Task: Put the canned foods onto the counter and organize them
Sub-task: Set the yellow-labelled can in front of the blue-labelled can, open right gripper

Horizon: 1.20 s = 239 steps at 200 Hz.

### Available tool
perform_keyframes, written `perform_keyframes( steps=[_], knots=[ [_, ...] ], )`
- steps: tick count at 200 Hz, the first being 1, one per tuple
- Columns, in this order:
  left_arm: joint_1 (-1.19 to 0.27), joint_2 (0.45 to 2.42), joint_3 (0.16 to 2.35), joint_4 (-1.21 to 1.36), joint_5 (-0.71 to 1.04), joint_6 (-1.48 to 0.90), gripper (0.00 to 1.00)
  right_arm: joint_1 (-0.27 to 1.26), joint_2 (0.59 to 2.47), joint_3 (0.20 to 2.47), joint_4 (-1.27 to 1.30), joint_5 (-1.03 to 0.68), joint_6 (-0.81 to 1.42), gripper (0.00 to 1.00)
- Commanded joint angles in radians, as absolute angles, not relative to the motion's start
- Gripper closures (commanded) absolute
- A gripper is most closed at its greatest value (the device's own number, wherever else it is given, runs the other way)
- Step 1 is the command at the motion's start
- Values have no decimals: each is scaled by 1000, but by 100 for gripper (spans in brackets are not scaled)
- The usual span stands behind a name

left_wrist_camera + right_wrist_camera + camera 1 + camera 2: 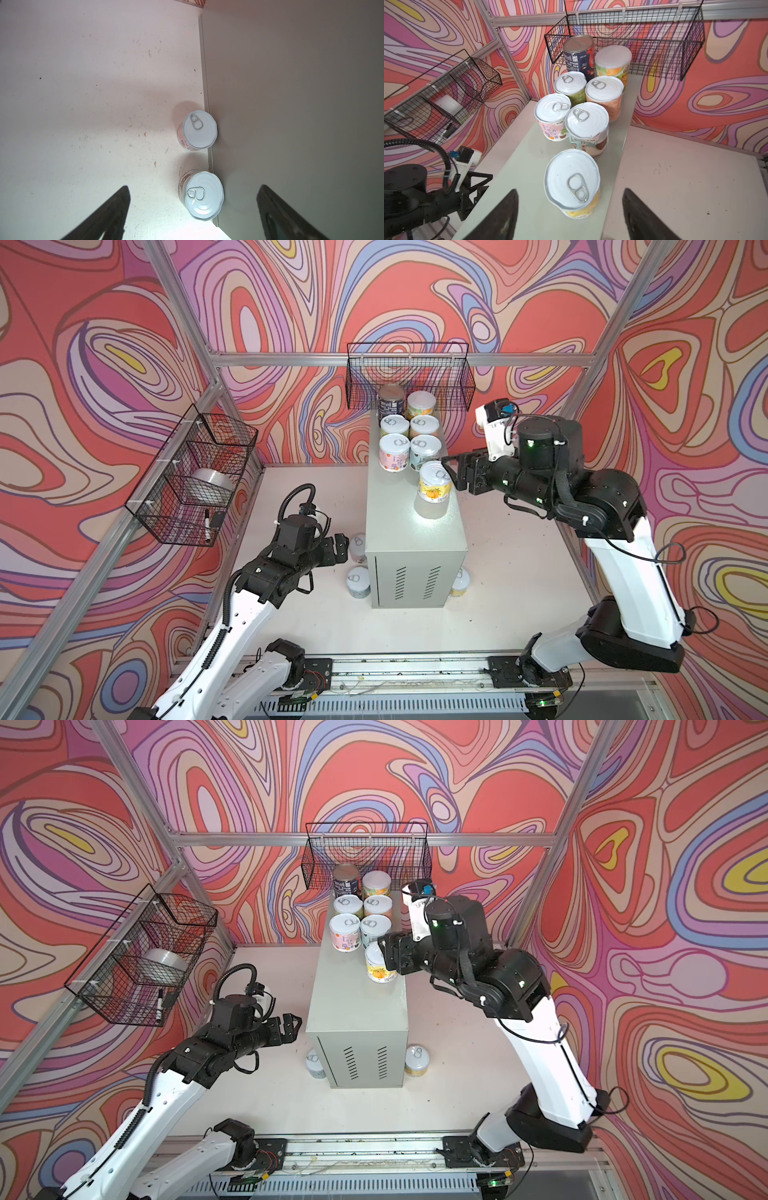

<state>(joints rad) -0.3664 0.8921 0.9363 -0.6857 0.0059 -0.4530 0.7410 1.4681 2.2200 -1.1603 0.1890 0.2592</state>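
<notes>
Seven cans (424,427) stand at the far end of the grey cabinet surface (399,526). Right hand (570,193) is spread around the nearest, yellow-labelled can (435,486) without touching it. Pink can (553,122) reads "西米露". Left hand (193,187) is spread near two cans (197,129) on the white surface (83,104), left of the cabinet.

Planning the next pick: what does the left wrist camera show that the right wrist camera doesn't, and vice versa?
Left wrist only: a pink-labelled can and a grey-labelled can, upright on the white tabletop beside the counter. Right wrist only: the yellow-labelled can and six more behind it on the counter's top, plus the rear wire basket and the side wire basket. Both: the counter and the white tabletop.
</notes>
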Motion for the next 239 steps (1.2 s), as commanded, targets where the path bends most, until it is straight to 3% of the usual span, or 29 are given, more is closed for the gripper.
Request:
perform_keyframes(
  steps=[1, 19, 74, 239],
  knots=[
    [-362, 896, 936, -665, -2, -455, 4, 747, 1451, 2122, -1134, 171, 283, 28],
    [-363, 896, 936, -667, 1, -453, 4, 746, 1415, 2054, -1118, 168, 287, 34],
    [-363, 893, 928, -667, 3, -455, 4, 746, 1386, 1931, -1059, 132, 301, 36],
    [-362, 901, 889, -646, -1, -454, 4, 747, 1452, 1929, -1043, 214, 292, 44]
  ],
)
